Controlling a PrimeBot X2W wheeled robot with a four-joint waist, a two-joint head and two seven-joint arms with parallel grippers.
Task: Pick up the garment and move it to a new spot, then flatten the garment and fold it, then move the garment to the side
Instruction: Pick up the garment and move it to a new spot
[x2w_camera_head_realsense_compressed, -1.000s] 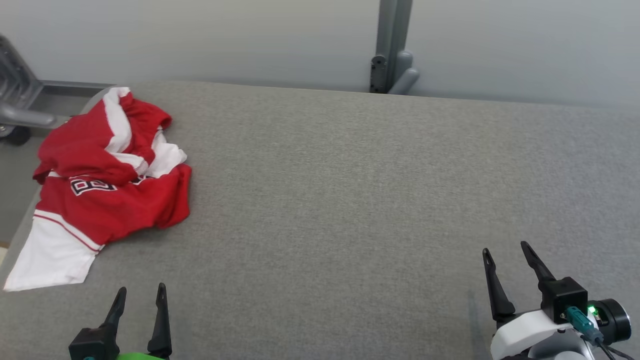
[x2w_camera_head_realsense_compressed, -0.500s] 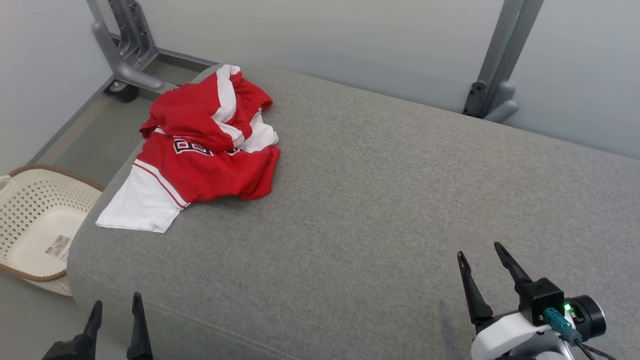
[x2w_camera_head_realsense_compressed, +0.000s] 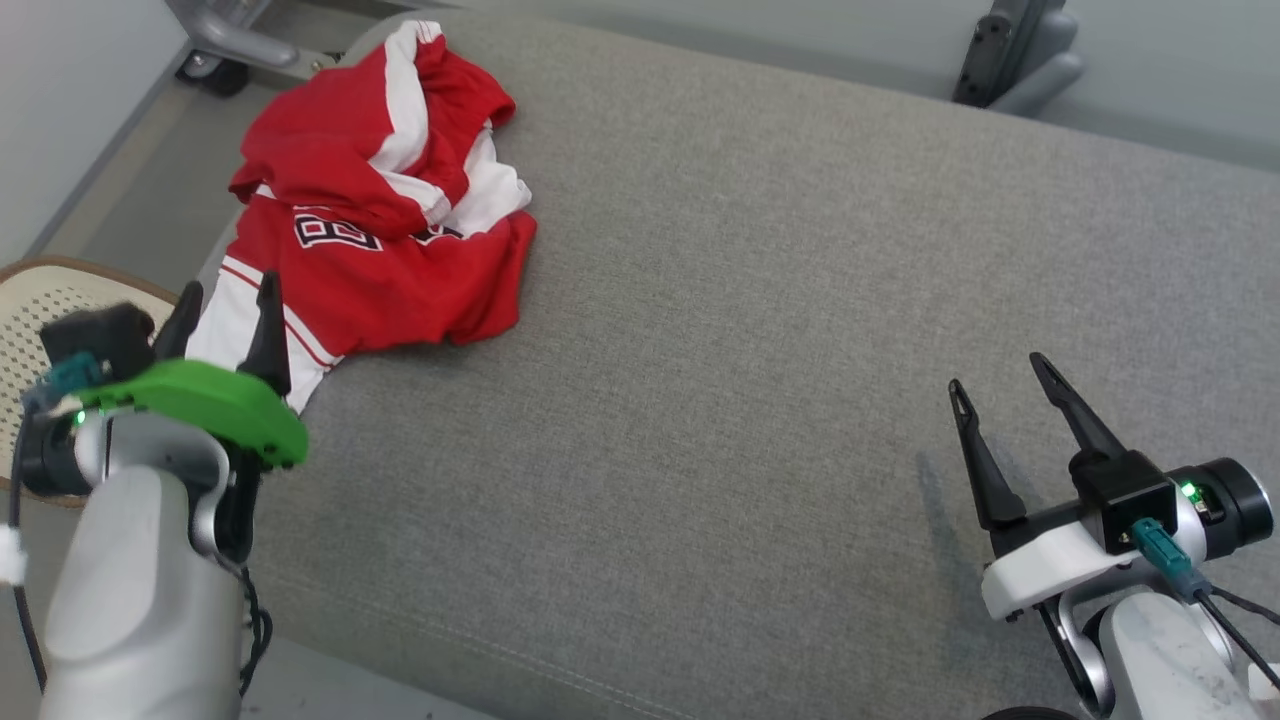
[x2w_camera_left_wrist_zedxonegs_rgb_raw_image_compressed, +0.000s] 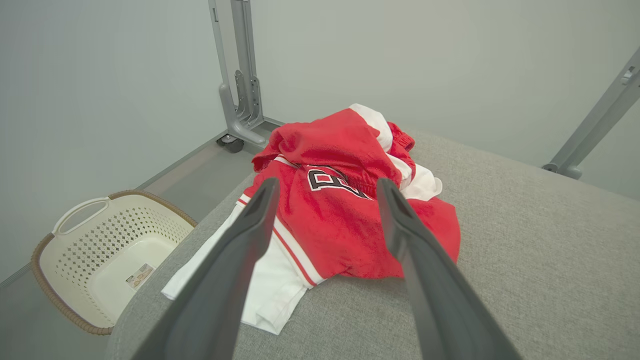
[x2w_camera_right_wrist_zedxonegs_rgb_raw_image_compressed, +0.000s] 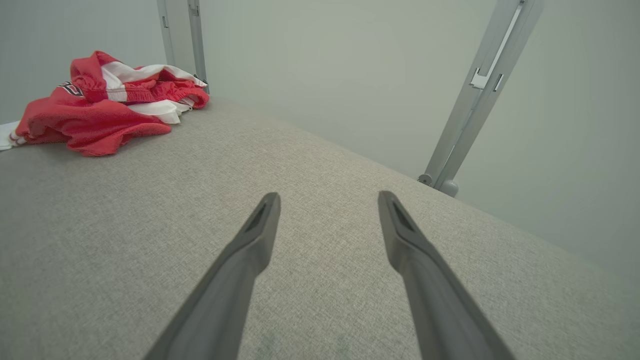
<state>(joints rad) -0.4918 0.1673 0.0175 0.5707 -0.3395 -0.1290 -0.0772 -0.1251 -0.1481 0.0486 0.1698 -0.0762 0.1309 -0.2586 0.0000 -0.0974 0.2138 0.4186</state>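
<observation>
A crumpled red and white garment (x2w_camera_head_realsense_compressed: 380, 210) with black lettering lies at the far left end of the grey padded surface (x2w_camera_head_realsense_compressed: 760, 320); a white part hangs near the left edge. My left gripper (x2w_camera_head_realsense_compressed: 228, 292) stands open just short of that white part, fingers pointing at it, nothing between them. In the left wrist view the garment (x2w_camera_left_wrist_zedxonegs_rgb_raw_image_compressed: 345, 200) lies ahead of the open left gripper (x2w_camera_left_wrist_zedxonegs_rgb_raw_image_compressed: 325, 187). My right gripper (x2w_camera_head_realsense_compressed: 998, 372) is open above the bare surface at the right, far from the garment. The right wrist view has the garment (x2w_camera_right_wrist_zedxonegs_rgb_raw_image_compressed: 100, 107) at upper left, beyond the open right gripper (x2w_camera_right_wrist_zedxonegs_rgb_raw_image_compressed: 327, 197).
A cream perforated basket (x2w_camera_head_realsense_compressed: 40, 320) with a brown rim stands on the floor left of the surface, also in the left wrist view as the basket (x2w_camera_left_wrist_zedxonegs_rgb_raw_image_compressed: 95, 245). Grey metal frame posts (x2w_camera_head_realsense_compressed: 1020, 50) rise behind the surface, with a wheeled base (x2w_camera_left_wrist_zedxonegs_rgb_raw_image_compressed: 235, 135) at far left.
The head camera has tilted down and turned left. My left arm has risen into view and its gripper has come up to the garment's white edge. The right gripper stays open.
</observation>
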